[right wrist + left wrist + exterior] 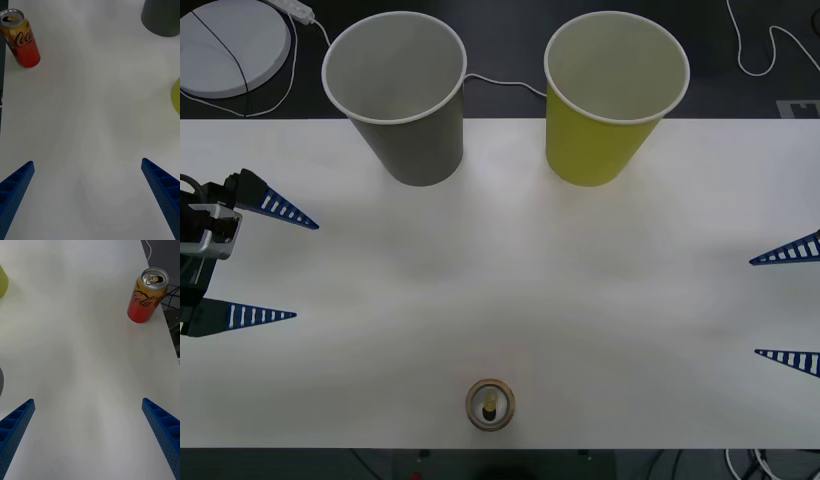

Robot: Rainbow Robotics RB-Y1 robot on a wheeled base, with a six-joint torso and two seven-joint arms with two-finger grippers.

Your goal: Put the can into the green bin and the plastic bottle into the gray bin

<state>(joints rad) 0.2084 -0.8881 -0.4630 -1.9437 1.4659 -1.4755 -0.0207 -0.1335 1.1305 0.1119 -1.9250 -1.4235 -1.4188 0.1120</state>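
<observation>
Nothing of the task had been done, judging from how things lay. The can [491, 404] stood upright on the white surface [510, 290] at about 6 o'clock in the front view, close to the near edge and well apart from both bins. The green bin [610, 100] stood at roughly 1 o'clock along the far edge, the gray bin [400, 100] at roughly 11 o'clock beside it; both looked pale and bare inside as far as the front view reached. No plastic bottle could be made out on the surface.

The left gripper [270, 265] hovered at 9 o'clock with its jaws wide apart and nothing between them. The right gripper [790, 305] sat opposite at 3 o'clock, jaws likewise spread and holding nothing. Each wrist view looked across bare surface toward the can [20, 37] [147, 294], which stood clear of both pairs of fingers.

Both placements remained: the can had yet to be grasped and carried to the green bin, probably by the right arm since that bin stood on its side, and the bottle step could not be judged.
</observation>
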